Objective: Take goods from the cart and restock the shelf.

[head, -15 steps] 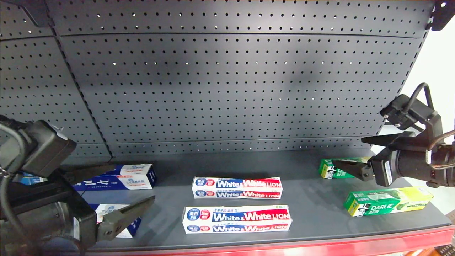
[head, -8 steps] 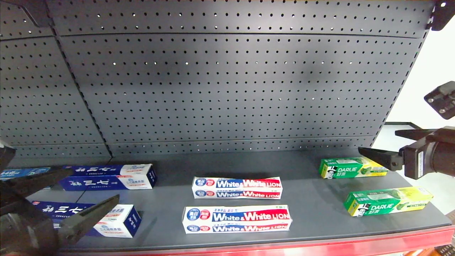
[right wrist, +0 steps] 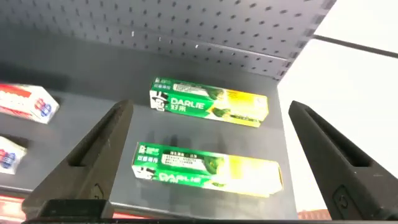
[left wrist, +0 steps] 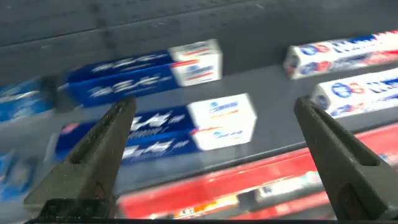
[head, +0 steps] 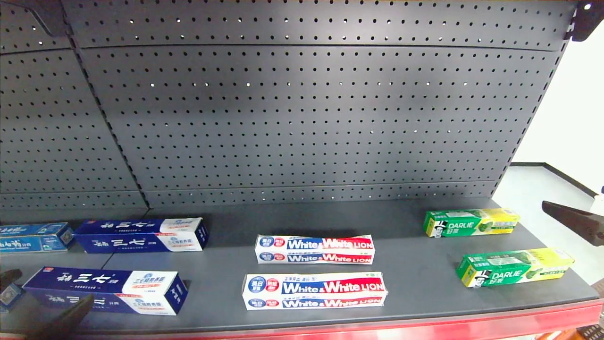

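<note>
Grey shelf holds 2 dark-blue boxes by its left edge, 2 white boxes centre, 2 green boxes right; left gripper and right gripper fingers spread wide

1. shelf: dark grey deck, red front lip, perforated back; deck spans the lower frame.
2. rear dark blue box, front dark blue box: lower left, flat, lengthwise across, apart.
3. light blue box: left edge, flat, just beside the rear dark blue one.
4. rear white box, front white box: bottom centre, flat, parallel, apart.
5. rear green box, front green box: lower right, flat, front one slightly skewed.
</note>
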Motion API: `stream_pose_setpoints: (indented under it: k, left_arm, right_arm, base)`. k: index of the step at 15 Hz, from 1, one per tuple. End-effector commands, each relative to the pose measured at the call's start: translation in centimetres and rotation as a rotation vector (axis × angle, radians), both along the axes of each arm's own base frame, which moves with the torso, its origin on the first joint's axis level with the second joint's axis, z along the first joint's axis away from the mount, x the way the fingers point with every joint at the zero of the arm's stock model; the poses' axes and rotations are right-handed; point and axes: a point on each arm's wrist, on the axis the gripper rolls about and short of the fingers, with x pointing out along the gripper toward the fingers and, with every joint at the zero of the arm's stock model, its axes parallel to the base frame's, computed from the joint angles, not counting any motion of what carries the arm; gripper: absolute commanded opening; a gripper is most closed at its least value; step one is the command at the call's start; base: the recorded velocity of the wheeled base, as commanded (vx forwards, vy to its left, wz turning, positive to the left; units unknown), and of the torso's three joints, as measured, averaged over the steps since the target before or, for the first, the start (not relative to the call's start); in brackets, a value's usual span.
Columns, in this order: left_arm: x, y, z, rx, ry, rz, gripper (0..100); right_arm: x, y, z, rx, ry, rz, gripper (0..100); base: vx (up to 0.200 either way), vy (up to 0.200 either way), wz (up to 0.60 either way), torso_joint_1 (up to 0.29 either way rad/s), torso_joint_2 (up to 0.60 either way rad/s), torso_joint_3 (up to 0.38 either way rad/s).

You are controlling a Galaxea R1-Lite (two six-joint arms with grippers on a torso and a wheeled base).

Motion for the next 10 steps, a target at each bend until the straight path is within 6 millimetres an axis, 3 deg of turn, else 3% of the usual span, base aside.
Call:
stream_pose_setpoints:
  k: [1,4,7,10]
  left_arm:
    - [-2.7,0.6,-1.2,-0.008,-0.096,0.077,100]
    - [-4.3,1.1,-2.9,0.005,-0.113,0.168,100]
    - [-6.4,1.6,-4.3,0.02,-0.142,0.231,100]
    - [-7.8,1.8,-7.0,0.104,-0.127,0.252,100]
  right_arm:
    - [-2.4,-0.8,0.5,0.02,-0.076,-0.049,100]
    - [-4.5,-1.2,0.4,0.044,-0.13,-0.088,100]
    - [-7.5,-1.6,-1.7,0.048,-0.17,-0.138,100]
    - [-9.8,-1.9,-3.8,0.048,-0.204,-0.222,100]
  base:
    - [0.0,0.0,0.0,0.0,0.0,0.0]
    - [0.0,0.0,0.0,0.0,0.0,0.0]
    - [0.0,0.0,0.0,0.0,0.0,0.0]
    - [0.0,0.0,0.0,0.0,0.0,0.0]
